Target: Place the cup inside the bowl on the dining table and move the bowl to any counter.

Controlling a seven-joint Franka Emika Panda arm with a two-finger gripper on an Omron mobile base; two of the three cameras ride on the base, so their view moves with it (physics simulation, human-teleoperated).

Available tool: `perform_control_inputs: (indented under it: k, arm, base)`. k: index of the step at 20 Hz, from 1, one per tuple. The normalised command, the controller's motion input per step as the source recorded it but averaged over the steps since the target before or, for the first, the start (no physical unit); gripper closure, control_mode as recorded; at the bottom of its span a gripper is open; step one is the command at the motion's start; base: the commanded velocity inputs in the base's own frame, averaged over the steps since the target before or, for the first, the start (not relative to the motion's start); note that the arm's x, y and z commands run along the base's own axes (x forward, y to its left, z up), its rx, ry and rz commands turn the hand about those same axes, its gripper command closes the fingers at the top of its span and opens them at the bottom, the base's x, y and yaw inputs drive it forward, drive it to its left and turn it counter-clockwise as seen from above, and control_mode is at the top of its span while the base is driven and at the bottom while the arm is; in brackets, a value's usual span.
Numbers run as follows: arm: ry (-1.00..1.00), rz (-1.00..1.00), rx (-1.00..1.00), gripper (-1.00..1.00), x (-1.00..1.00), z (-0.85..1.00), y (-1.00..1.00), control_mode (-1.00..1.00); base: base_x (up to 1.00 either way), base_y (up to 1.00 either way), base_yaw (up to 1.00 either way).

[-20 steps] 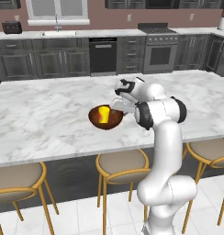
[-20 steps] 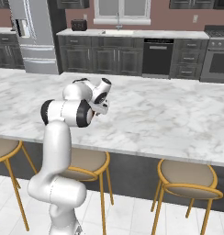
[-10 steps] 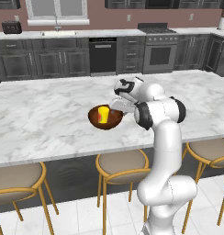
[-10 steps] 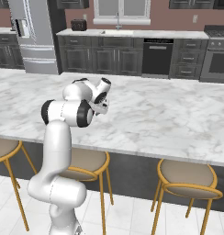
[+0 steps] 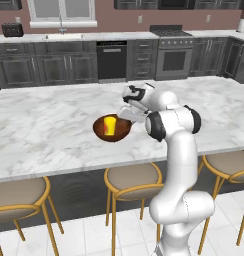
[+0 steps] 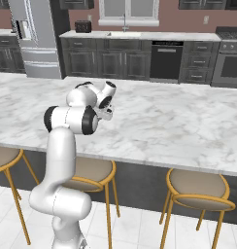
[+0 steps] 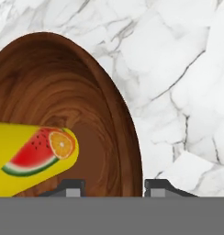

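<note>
The dark wood bowl (image 5: 101, 131) sits on the dining table (image 5: 44, 125) with the yellow cup (image 5: 109, 125) inside it. In the hand view the cup (image 7: 31, 156) lies on its side in the bowl (image 7: 63, 87), showing a watermelon and orange picture. My gripper (image 5: 127, 119) is at the bowl's right rim. Its fingertips (image 7: 70, 186) straddle that rim, one inside the bowl and one outside over the marble (image 7: 178, 69). The jaws stand partly closed, with a gap still showing on the inner side. My gripper (image 7: 114, 186) is not clamped on anything.
Round gold-legged stools (image 5: 131, 181) line the near side of the table. The counter (image 5: 69, 37) with dark cabinets, a sink, a dishwasher and an oven (image 5: 174, 55) runs along the back wall. A fridge (image 6: 35, 39) stands at the far left.
The jaws have narrowed around the bowl's rim. The arm has shifted slightly, and the bowl and cup have moved a little to the left.
</note>
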Motion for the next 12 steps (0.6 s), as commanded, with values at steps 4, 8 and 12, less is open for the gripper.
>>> perform_control_inputs:
  k: [4,8,12]
  arm:
    - [0.04,0.0,0.0,1.0,0.0,0.0,0.13,-1.0]
    - [0.05,0.0,0.0,1.0,0.0,0.0,0.09,-1.0]
    - [0.03,0.0,0.0,1.0,0.0,0.0,0.0,-1.0]
  base:
    - [0.0,0.0,0.0]
    - [0.0,0.0,0.0]
    - [0.0,0.0,0.0]
